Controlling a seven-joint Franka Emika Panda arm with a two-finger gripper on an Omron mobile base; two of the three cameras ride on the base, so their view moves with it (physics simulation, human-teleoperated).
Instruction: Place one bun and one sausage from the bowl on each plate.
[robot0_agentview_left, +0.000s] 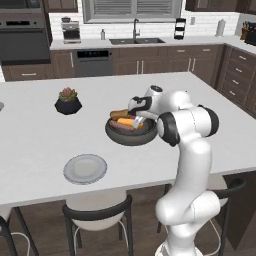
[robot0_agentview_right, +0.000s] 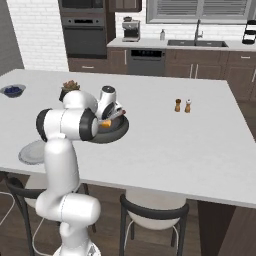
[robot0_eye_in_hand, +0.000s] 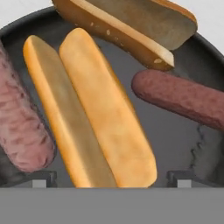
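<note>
The wide dark bowl (robot0_agentview_left: 120, 135) (robot0_agentview_right: 117, 132) (robot0_eye_in_hand: 175, 144) sits mid-counter and holds two buns and two sausages. In the hand view a golden bun (robot0_eye_in_hand: 100, 109) lies lengthwise in the middle, with a second bun (robot0_eye_in_hand: 131, 26) across the top. One reddish-brown sausage (robot0_eye_in_hand: 183, 98) lies to the right and another sausage (robot0_eye_in_hand: 22, 127) to the left. My gripper (robot0_agentview_left: 137, 121) (robot0_agentview_right: 111, 117) (robot0_eye_in_hand: 111, 181) hangs open low over the bowl, its fingertips (robot0_eye_in_hand: 41, 179) standing either side of the middle bun's near end. A pale grey plate (robot0_agentview_left: 85, 168) (robot0_agentview_right: 32, 152) rests near the counter's front edge.
A black plant pot (robot0_agentview_left: 68, 101) (robot0_agentview_right: 70, 89) stands behind and left of the bowl. A small blue-filled bowl (robot0_agentview_right: 12, 90) sits far left. Salt and pepper shakers (robot0_agentview_right: 182, 105) stand to the right. Stools (robot0_agentview_left: 97, 212) line the counter's near edge.
</note>
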